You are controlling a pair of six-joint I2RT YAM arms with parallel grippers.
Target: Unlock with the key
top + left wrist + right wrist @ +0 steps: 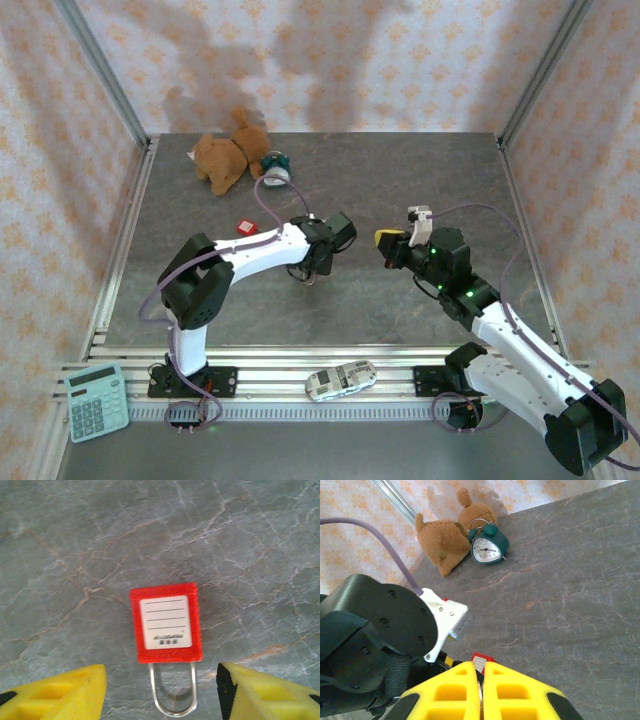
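Left wrist view, close: red padlock (166,625) lies flat on the grey veined surface (250,540), label side up. Left claw (161,687) stands apart, one yellow fingertip (75,690) at each lower corner, gripping nothing. The steel shackle (172,692) lies between the tips and touches neither. Shackle end points toward the claw, body away from it. The long axis runs roughly along the claw's line, slightly tilted. Both shackle legs sit in the body.

Label (165,621): white, with four ruled lines left blank. Two rows of small print sit below them, too fine to read.

Top view: the padlock (247,227) is mostly hidden under the left claw; the small red square just beyond the left forearm, left of centre, is another object. Shackle direction cannot be made out there. This view adds a calculator (97,401) at the near left corner and a silver printed packet (340,379) on the base rail.

Right claw (479,666): yellow fingers pressed together. Cannot tell whether anything is pinched between them.

Right wrist view: brown plush toy (445,537) and teal alarm clock (487,545) touch near the far wall. Clock face is white, numerals too small to read.
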